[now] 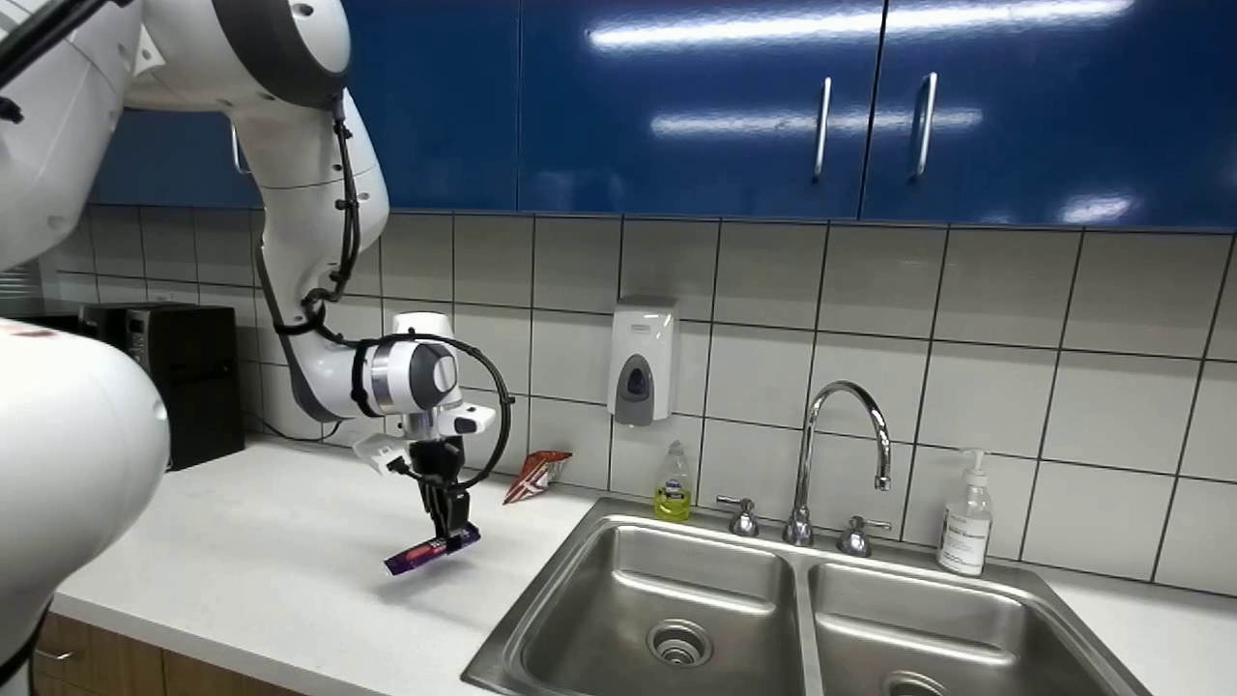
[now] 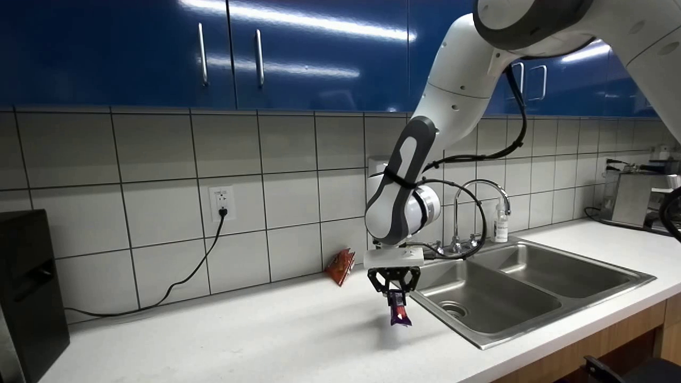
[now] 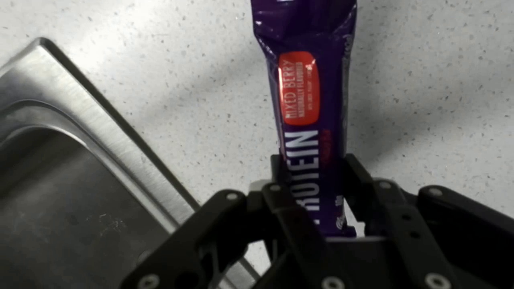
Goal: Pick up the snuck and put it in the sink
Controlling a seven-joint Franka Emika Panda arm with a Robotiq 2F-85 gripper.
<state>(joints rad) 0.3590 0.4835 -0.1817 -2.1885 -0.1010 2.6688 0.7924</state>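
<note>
Snack bar (image 3: 311,116) in dark purple wrapping, "Mixed Berry" legible on its red panel, hung above the white counter (image 1: 290,541), clamped along its long edges by the two black fingers of my gripper (image 3: 315,172), nearer one end than the other. I held it near the stainless double-basin sink (image 1: 806,619) but outside the rim, on the side of the left basin in both exterior views; a corner of that rim showed in my wrist view. Behind the basins rose a curved chrome faucet (image 1: 805,454), with a bottle of yellow-green liquid (image 1: 673,498) at one side and a white-labeled pump bottle (image 1: 966,532) at the other. A crinkled red packet (image 1: 534,476) stood on the counter by the tiled wall (image 1: 580,358), where a white dispenser (image 1: 641,324) was mounted. Blue cabinets (image 1: 696,77) spanned the top of both exterior views, and a black appliance (image 2: 32,287) stood on the counter well apart from the sink, a dark cord (image 2: 104,315) reaching from beside it up to a wall outlet (image 2: 222,197).
</note>
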